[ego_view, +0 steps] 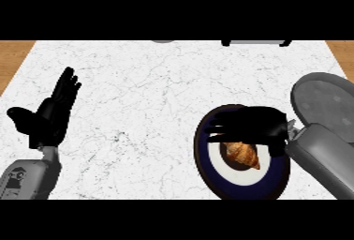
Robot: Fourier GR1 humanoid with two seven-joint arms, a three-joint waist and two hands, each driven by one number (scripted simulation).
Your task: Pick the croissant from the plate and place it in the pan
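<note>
Counter [152, 84] of white marble carries plate [202, 152], pan [325, 101].

No lettering, number or sign is readable on the plate [201, 140], pan [325, 105] or counter [159, 93]

Golden-brown croissant [243, 154], lying flat on white middle of plate [242, 191], slanting toward lower right, top end tucked under right hand [252, 124]. Plate round, dark navy rim, right side of counter. Grey round pan [325, 105] sitting flat, just beside plate's upper right.
</note>
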